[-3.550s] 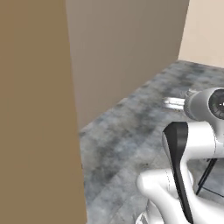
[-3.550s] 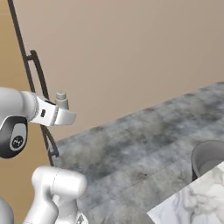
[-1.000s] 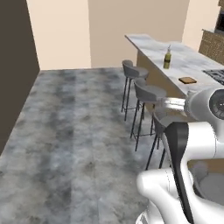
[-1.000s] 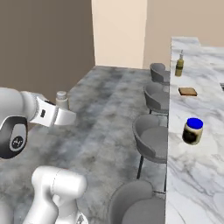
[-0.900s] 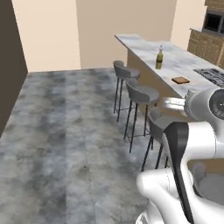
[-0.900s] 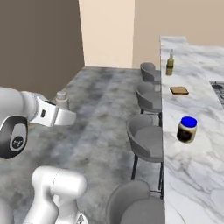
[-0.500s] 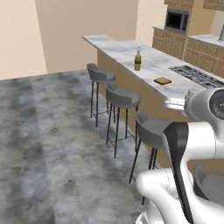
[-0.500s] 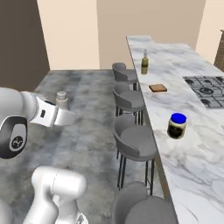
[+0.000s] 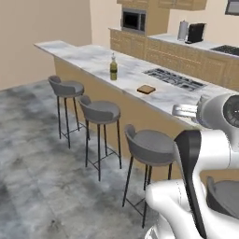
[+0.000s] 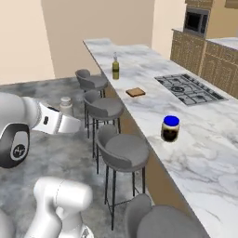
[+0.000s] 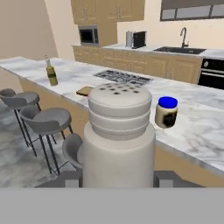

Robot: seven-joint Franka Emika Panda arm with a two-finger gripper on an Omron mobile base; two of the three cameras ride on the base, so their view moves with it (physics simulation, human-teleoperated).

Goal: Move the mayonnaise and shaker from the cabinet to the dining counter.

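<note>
Fingers clamped on shaker

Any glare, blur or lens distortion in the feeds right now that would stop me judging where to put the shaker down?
Hand view: the shaker looms huge and close, hiding the near counter edge; mayonnaise stays sharp. Right base view: flat, even light, no glare on the dining counter; faint shadows under the stools. Left base view: slightly soft, the arm hides the near counter.

Both base cameras sit behind my arm, left and right, sharing the dining counter and stools; my hand camera looks across it, close behind the shaker
</note>
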